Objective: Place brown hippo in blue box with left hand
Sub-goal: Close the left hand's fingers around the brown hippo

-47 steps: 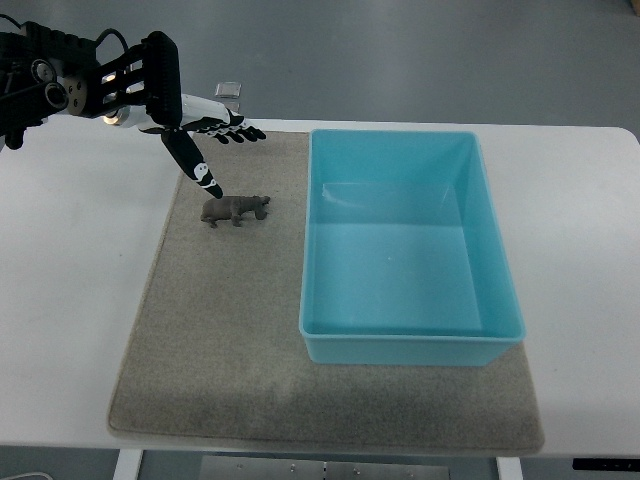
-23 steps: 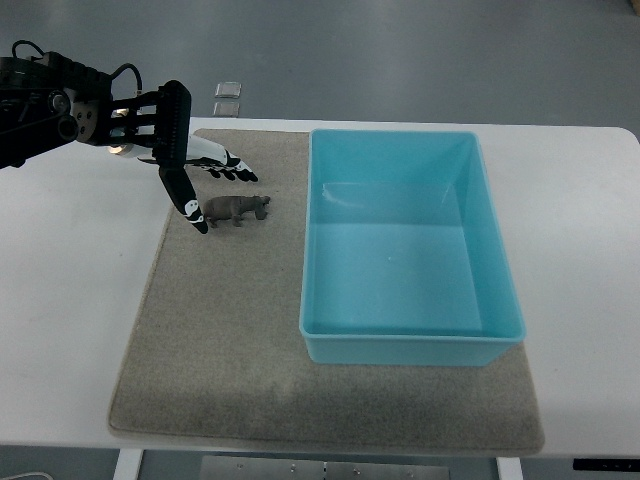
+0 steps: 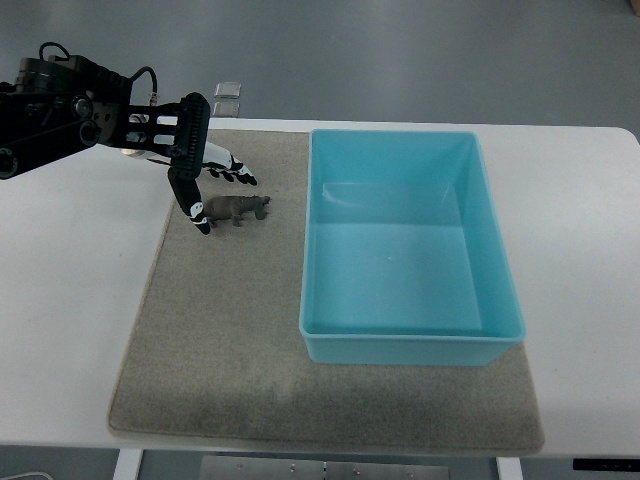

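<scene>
The left hand (image 3: 207,180) reaches in over the mat's upper left corner, fingers spread and holding nothing; its thumb (image 3: 194,208) points down beside the brown hippo's tail end. The brown hippo (image 3: 237,209) stands just right of the thumb, long axis lying left to right, head toward the blue box (image 3: 404,246). The box sits well right of the hand, on the grey mat (image 3: 220,340). The mat lies on a white table (image 3: 70,300); beyond the hand is grey floor (image 3: 400,50).

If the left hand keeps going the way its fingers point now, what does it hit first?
Most likely the brown hippo: the left hand points down and right with open fingers either side of the toy's rear. If it passes above, the grey mat comes next; height is unclear.
</scene>
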